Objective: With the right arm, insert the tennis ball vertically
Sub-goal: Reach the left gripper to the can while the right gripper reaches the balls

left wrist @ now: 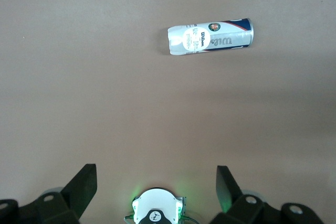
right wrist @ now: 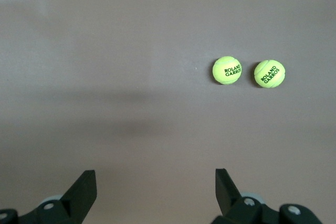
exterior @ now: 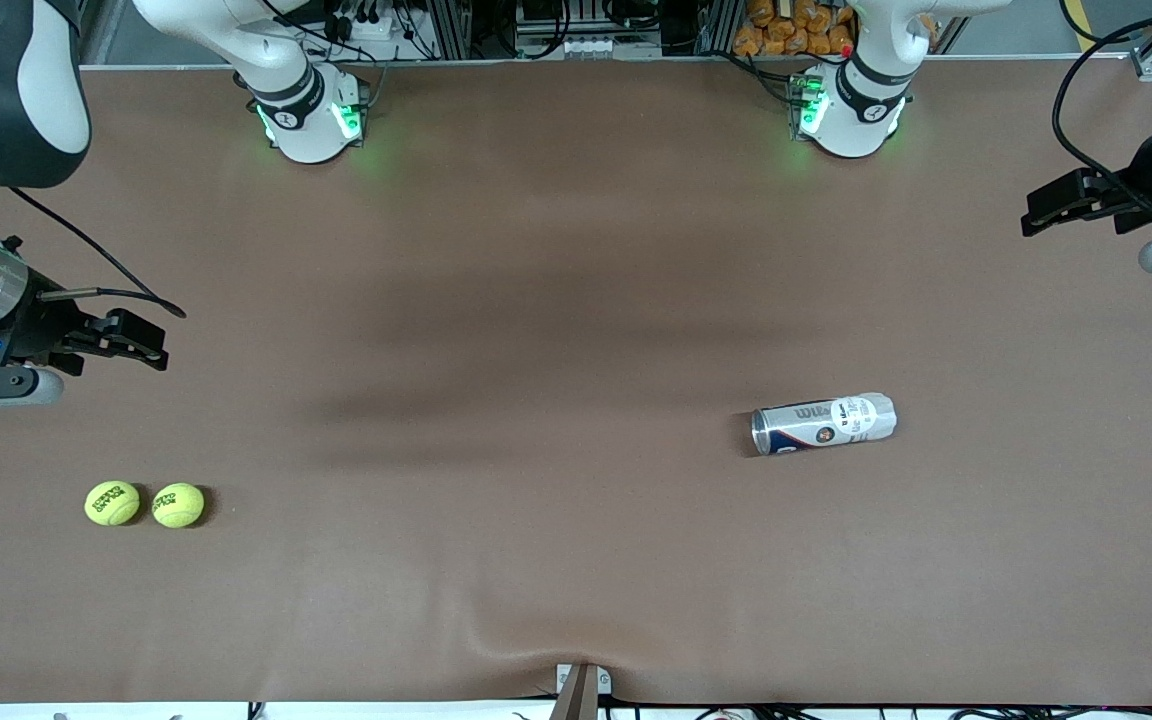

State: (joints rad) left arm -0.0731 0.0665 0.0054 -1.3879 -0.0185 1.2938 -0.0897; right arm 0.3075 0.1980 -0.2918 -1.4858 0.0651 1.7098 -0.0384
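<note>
Two yellow-green tennis balls [exterior: 112, 503] [exterior: 178, 505] lie side by side on the brown table at the right arm's end; they also show in the right wrist view [right wrist: 227, 70] [right wrist: 269, 74]. A silver Wilson ball can [exterior: 823, 423] lies on its side toward the left arm's end; it also shows in the left wrist view [left wrist: 210, 37]. My right gripper [exterior: 141, 345] is open and empty, up in the air at the right arm's end of the table, with nothing between its fingers [right wrist: 84, 187]. My left gripper [exterior: 1041, 215] is open and empty, waiting at the left arm's end.
The two arm bases [exterior: 311, 115] [exterior: 846, 110] with green lights stand along the table edge farthest from the front camera. A small bracket [exterior: 581, 685] sits at the edge nearest the camera. The brown mat [exterior: 536, 350] lies between balls and can.
</note>
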